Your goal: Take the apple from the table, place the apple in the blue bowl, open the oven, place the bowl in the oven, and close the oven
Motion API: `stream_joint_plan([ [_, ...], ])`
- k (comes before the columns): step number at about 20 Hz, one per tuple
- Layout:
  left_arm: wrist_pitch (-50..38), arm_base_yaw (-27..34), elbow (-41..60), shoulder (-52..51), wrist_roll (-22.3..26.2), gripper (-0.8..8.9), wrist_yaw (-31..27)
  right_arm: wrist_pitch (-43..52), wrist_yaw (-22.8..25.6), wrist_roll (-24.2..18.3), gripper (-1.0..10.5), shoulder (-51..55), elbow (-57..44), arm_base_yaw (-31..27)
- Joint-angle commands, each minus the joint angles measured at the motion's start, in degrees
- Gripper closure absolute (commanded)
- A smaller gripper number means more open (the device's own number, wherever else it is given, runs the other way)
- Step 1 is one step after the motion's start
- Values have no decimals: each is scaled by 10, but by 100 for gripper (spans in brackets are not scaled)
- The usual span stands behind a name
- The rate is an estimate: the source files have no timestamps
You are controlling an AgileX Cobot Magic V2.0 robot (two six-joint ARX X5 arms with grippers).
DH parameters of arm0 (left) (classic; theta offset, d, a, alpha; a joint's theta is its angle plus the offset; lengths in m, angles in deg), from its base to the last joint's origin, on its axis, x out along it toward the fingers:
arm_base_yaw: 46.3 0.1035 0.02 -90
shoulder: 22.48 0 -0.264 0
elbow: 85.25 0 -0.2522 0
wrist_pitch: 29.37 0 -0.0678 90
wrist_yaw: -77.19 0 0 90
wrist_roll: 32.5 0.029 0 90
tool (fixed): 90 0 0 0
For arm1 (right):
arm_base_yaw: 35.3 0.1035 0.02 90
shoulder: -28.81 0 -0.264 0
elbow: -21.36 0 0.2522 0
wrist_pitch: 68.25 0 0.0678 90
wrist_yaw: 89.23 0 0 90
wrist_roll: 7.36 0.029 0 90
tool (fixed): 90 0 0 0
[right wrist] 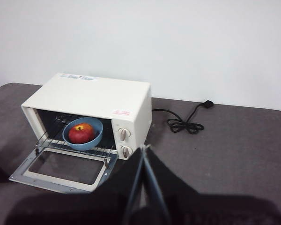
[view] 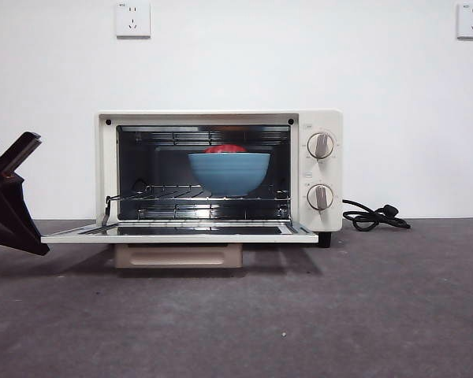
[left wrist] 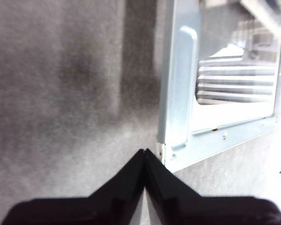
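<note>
The cream-white oven (view: pixel 319 118) stands with its door (view: pixel 173 233) folded down flat. Inside on the wire rack sits the blue bowl (view: pixel 229 173), and the red top of the apple (view: pixel 225 148) shows above its rim. From the right wrist view, the apple (right wrist: pixel 82 133) lies in the bowl (right wrist: pixel 97 137) within the oven (right wrist: pixel 93 93). My left gripper (left wrist: pixel 144 151) is shut and empty, low over the table (left wrist: pixel 61 93) just beside the door's left corner (left wrist: pixel 178 93); it appears dark at the left edge (view: pixel 39 249). High and well back from the oven, my right gripper (right wrist: pixel 144 149) is shut on nothing.
The tan bar handle (view: pixel 177 256) hangs beneath the lowered door. A black cord (view: pixel 374 216) lies coiled on the table to the right of the oven. Two wall sockets (view: pixel 132 19) sit high on the white wall.
</note>
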Motion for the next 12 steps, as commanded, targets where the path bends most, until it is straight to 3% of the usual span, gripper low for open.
stream_joint_plan([
  [1,-9,-3,5,3,0,821,30,-14,-2,7,950,2,-3,0],
  [5,-28,-5,5,3,-16,821,74,-14,-2,7,951,2,-3,0],
  [12,-90,-5,-14,3,-91,821,152,-14,-6,7,950,2,-3,0],
])
